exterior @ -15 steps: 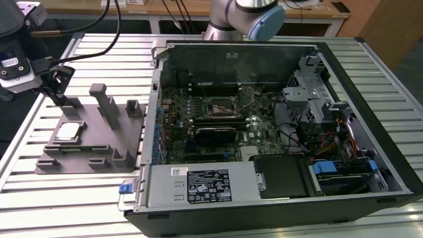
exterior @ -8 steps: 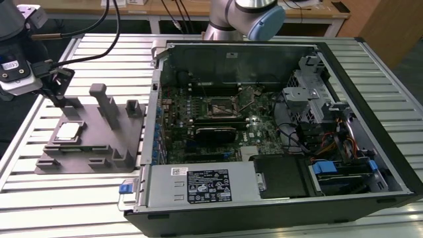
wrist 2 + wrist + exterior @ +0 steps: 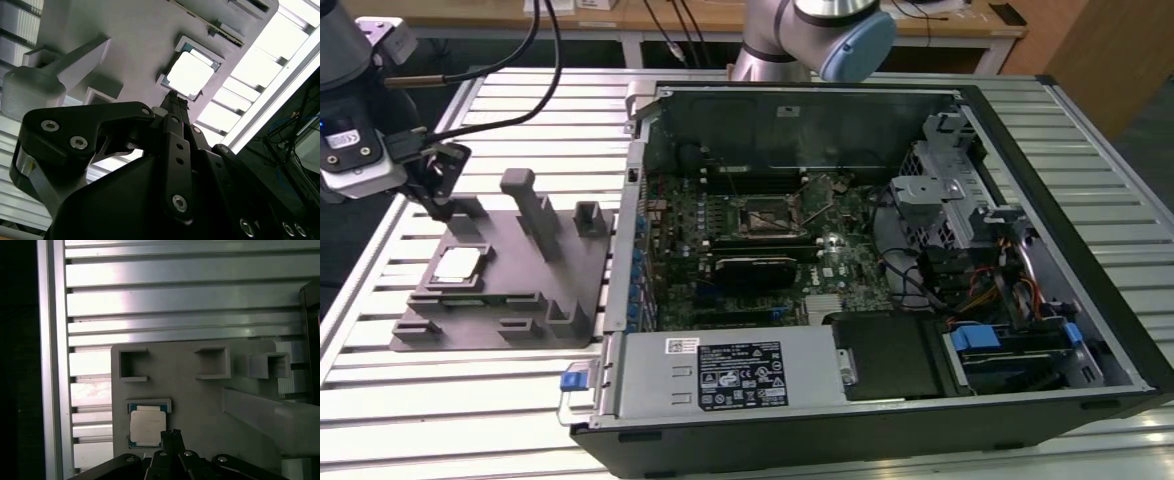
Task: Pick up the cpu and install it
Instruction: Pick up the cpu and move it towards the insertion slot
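- Hovering low over the grey fixture (image 3: 494,330), the gripper (image 3: 443,208) has its tips just above the plate and near the cpu (image 3: 458,265), not on it.
- As far as I can see in both wrist views, the jaws are drawn together to a narrow point with nothing between them, so the gripper (image 3: 175,98) carries nothing.
- The cpu (image 3: 192,74) lies flat in its shallow pocket on the fixture, pale top up. In the first wrist view the cpu (image 3: 146,426) sits just beside the tip of the gripper (image 3: 170,434).
- By my reckoning the task is at its very start: the chip is not lifted, and the socket (image 3: 765,216) on the motherboard is well apart from it, inside the computer case (image 3: 1014,120).
- The pocket has raised lips at opposite ends of the chip, so there's little slack right around it.
- The fixture's tall post (image 3: 534,215) stands up near the pocket, toward the case.
- The case's upright side wall (image 3: 630,200) stands between the fixture and the socket.
- Open slatted table (image 3: 454,400) lies toward the exterior view's left of the fixture and in front of it.
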Robot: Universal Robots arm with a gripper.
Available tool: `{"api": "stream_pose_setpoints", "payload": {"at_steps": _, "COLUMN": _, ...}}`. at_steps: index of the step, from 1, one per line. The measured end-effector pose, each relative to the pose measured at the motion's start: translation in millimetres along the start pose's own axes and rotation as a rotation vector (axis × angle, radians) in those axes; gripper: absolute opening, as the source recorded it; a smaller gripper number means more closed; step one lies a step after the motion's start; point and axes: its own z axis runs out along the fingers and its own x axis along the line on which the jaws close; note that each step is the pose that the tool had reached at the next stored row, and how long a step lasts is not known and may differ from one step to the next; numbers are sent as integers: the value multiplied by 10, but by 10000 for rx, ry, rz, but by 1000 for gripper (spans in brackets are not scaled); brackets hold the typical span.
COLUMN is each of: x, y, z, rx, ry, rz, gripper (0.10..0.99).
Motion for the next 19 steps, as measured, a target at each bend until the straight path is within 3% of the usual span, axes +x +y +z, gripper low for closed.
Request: {"api": "stream_pose_setpoints", "payload": {"at_steps": 19, "x": 66, "y": -13, "z": 186, "rx": 0, "ry": 0, "rz": 0, "gripper": 106}}
